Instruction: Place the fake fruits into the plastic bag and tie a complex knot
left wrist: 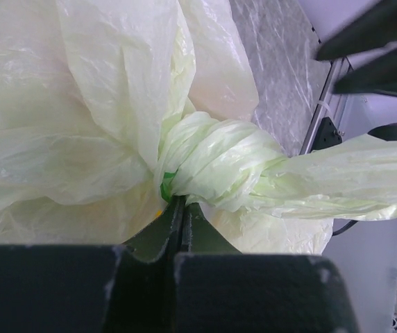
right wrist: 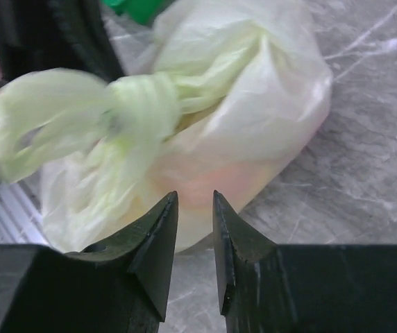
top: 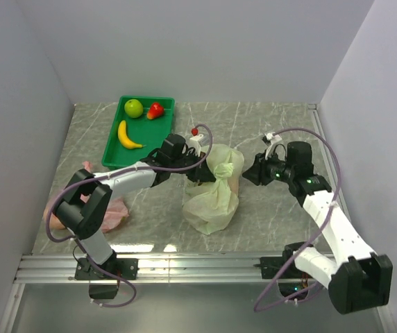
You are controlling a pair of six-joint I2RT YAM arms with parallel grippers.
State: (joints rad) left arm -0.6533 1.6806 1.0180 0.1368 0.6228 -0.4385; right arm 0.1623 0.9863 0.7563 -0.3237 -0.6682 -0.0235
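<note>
The plastic bag (top: 212,201) sits near the middle of the bench (top: 275,125), between the two arms, its top gathered and twisted into a knot (left wrist: 216,166) with a loose tail of film sticking out to one side. The left jaws are fully closed, pinching a fold of the bag just under the knot. The right jaws stand a little apart with nothing between them. They are just to the right of the bag and pointing at it, and I cannot tell whether the tips touch the film. In the right wrist view, an orange-pink shape (right wrist: 212,177) shows dimly through the thin film low in the bag, but its outline is too blurred to name.

At the far left of the bench lies a green tray (top: 153,135), well apart from the bag. A green apple (top: 134,107) and a small red fruit (top: 155,109) sit side by side at its far end, and a banana (top: 128,135) lies nearer, towards its left side. A crumpled pink bag (top: 119,214) lies on the bench at the near left, partly under the left arm (top: 122,177).
</note>
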